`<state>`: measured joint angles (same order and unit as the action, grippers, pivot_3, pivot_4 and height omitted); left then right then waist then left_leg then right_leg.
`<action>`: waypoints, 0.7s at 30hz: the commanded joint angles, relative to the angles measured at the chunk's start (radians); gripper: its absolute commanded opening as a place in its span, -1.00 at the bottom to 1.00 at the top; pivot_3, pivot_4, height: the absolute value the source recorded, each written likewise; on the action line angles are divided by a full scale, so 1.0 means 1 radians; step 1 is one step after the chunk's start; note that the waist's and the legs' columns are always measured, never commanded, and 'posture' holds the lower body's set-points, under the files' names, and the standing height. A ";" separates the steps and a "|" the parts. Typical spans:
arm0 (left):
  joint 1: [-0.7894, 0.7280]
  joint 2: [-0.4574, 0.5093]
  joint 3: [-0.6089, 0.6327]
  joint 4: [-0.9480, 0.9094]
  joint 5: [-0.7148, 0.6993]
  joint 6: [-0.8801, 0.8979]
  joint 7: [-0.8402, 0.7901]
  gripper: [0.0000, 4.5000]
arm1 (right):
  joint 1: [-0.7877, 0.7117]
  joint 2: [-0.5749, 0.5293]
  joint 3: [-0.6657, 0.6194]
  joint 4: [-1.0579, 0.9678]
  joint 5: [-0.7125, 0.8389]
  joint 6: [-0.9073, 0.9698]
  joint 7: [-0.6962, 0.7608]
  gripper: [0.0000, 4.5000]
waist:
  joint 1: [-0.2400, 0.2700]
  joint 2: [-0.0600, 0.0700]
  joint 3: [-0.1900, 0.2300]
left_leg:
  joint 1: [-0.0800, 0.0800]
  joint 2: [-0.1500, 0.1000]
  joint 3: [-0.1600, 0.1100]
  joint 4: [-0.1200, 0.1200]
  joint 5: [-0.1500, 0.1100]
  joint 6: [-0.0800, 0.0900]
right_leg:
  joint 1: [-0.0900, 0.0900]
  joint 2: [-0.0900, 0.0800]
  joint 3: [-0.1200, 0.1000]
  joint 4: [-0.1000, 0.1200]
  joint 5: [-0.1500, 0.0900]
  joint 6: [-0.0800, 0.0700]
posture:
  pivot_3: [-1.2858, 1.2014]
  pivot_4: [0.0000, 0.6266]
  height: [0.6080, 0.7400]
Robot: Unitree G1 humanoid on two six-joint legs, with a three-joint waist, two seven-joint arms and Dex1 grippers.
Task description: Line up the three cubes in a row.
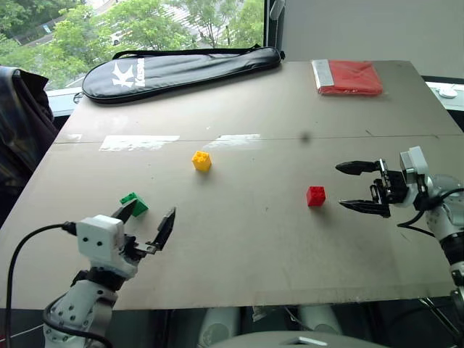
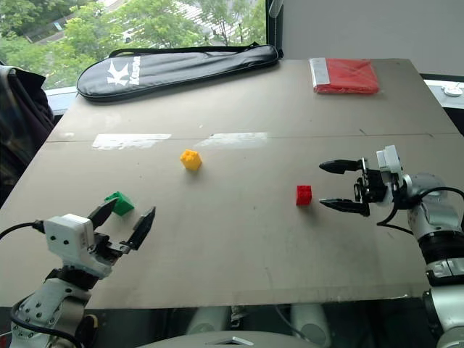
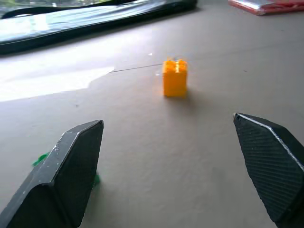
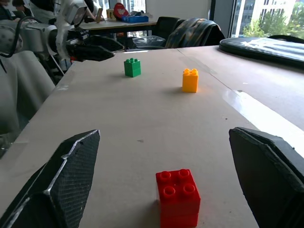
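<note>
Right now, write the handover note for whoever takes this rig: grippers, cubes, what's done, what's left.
Left gripper: open, empty, close beside the green cube at the table's near left.
Right gripper: open, empty, pointing at the red cube, with a gap between them.
Yellow cube: mid-table, alone, farther back than the other two.
Done: nothing lined up; the three cubes sit scattered in a triangle on the table.
Left: bring all three into one row.
</note>
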<state>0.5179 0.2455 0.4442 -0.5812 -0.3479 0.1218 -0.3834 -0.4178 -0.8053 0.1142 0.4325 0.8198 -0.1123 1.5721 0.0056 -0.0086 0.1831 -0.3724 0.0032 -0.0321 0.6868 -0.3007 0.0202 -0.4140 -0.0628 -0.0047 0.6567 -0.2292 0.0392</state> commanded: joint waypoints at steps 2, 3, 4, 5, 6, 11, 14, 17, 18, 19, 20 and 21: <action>0.008 -0.045 0.024 0.027 0.088 -0.052 0.105 1.00 | 0.030 -0.054 0.013 -0.088 0.076 -0.004 0.042 0.98 | 0.000 -0.001 0.000 | 0.000 0.000 0.000 0.000 0.000 0.000 | 0.000 0.001 0.000 0.000 0.000 0.000 | 0.03 -0.52 0.39; 0.001 -0.055 0.013 0.046 0.113 -0.057 0.126 1.00 | 0.048 -0.070 0.021 -0.120 0.103 0.003 0.042 0.98 | 0.002 -0.001 0.000 | 0.000 0.000 0.000 0.000 0.000 0.000 | 0.000 0.001 0.000 0.001 0.000 0.000 | 0.03 -0.52 0.39; -0.008 -0.063 0.002 0.062 0.133 -0.061 0.143 1.00 | 0.059 -0.079 0.024 -0.142 0.116 0.006 0.042 0.98 | 0.003 -0.001 0.000 | 0.000 0.000 -0.001 0.000 0.000 0.000 | 0.000 0.002 0.000 0.001 0.000 0.000 | 0.03 -0.52 0.39; -0.026 -0.069 -0.008 0.076 0.152 -0.058 0.162 1.00 | 0.068 -0.083 0.025 -0.163 0.129 0.006 0.042 0.98 | 0.005 -0.001 0.000 | 0.000 0.000 -0.001 0.000 0.000 0.000 | 0.000 0.003 -0.001 0.001 0.000 0.000 | 0.03 -0.52 0.39; -0.042 -0.075 -0.015 0.087 0.165 -0.054 0.179 1.00 | 0.076 -0.085 0.025 -0.181 0.141 0.007 0.042 0.98 | 0.006 -0.001 0.000 | 0.000 0.000 -0.001 0.000 0.000 0.000 | 0.000 0.003 -0.001 0.002 0.000 0.000 | 0.03 -0.52 0.39; -0.106 -0.094 -0.031 0.137 0.226 -0.025 0.266 1.00 | 0.111 -0.072 -0.002 -0.212 0.139 0.003 0.042 0.98 | 0.008 -0.002 0.000 | 0.000 0.002 -0.002 0.001 0.000 0.000 | 0.000 0.006 -0.001 0.002 0.001 0.003 | 0.03 -0.52 0.39; -0.129 -0.100 -0.039 0.156 0.245 -0.010 0.293 1.00 | 0.132 -0.066 -0.013 -0.218 0.125 -0.010 0.042 0.98 | 0.007 -0.002 0.000 | 0.000 0.002 -0.002 0.001 0.000 0.000 | 0.000 0.006 -0.001 0.002 0.002 0.003 | 0.03 -0.52 0.39; -0.169 -0.095 -0.067 0.188 0.267 0.028 0.315 1.00 | 0.144 -0.058 -0.032 -0.227 0.116 -0.005 0.042 0.98 | 0.007 -0.002 0.000 | 0.000 0.002 -0.001 0.001 0.000 0.000 | 0.000 0.006 -0.001 0.001 0.002 0.003 | 0.03 -0.52 0.39; -0.182 -0.096 -0.073 0.198 0.271 0.043 0.323 1.00 | 0.146 -0.058 -0.034 -0.232 0.115 -0.001 0.042 0.98 | 0.008 -0.002 0.000 | 0.000 0.002 -0.001 0.001 0.000 0.000 | 0.000 0.006 -0.001 0.001 0.002 0.003 | 0.03 -0.52 0.39; -0.193 -0.097 -0.081 0.203 0.273 0.045 0.325 1.00 | 0.148 -0.056 -0.038 -0.236 0.113 0.002 0.042 0.98 | 0.009 -0.002 0.000 | 0.000 0.002 -0.002 0.001 0.000 0.000 | 0.000 0.006 -0.001 0.002 0.002 0.003 | 0.03 -0.52 0.39; -0.208 -0.099 -0.095 0.206 0.276 0.048 0.326 1.00 | 0.148 -0.054 -0.044 -0.240 0.111 0.008 0.042 0.98 | 0.009 -0.002 0.000 | 0.000 0.002 -0.002 0.001 0.000 0.000 | 0.000 0.006 -0.001 0.002 0.002 0.003 | 0.03 -0.52 0.39; -0.229 -0.108 -0.107 0.210 0.276 0.058 0.338 1.00 | 0.147 -0.053 -0.050 -0.245 0.109 0.015 0.042 0.98 | 0.009 -0.002 0.000 | 0.000 0.002 -0.002 0.001 0.000 0.000 | 0.000 0.006 -0.001 0.002 0.002 0.003 | 0.03 -0.52 0.39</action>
<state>0.3114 0.1431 0.3550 -0.3611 -0.0825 0.1708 -0.0635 -0.2689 -0.8574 0.1038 0.2202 0.9235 -0.1109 1.5722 0.0141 -0.0106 0.1827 -0.3723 0.0051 -0.0341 0.6880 -0.3007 0.0201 -0.4140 -0.0567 -0.0058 0.6586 -0.2273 0.0422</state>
